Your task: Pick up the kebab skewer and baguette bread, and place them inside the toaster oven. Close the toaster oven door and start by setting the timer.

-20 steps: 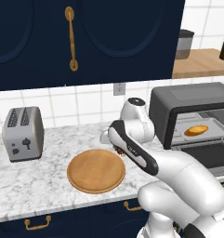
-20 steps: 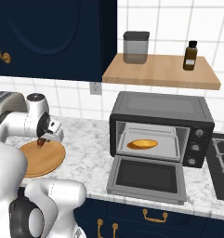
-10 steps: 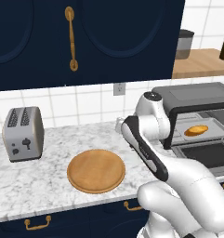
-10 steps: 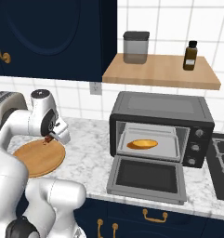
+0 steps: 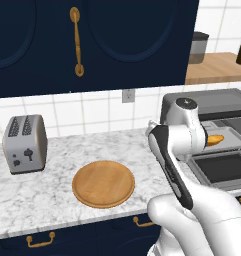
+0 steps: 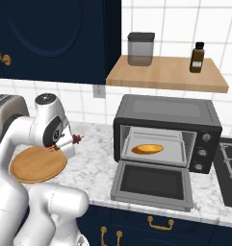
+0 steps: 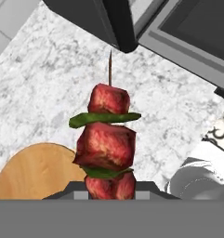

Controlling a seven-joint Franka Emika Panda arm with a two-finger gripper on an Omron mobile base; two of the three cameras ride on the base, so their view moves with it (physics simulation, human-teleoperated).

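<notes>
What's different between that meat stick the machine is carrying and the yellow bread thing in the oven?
The kebab skewer is a thin stick threaded with dark red chunks and green slices; the baguette bread is one smooth golden-orange loaf piece. The skewer is held in the air by the shut gripper, above the counter, while the bread already lies inside the toaster oven. Both are food items meant for that oven.

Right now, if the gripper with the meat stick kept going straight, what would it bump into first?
Probably the toaster oven. In the hand view the kebab skewer points at its near corner, beside the open door. Depth is hard to judge.
</notes>
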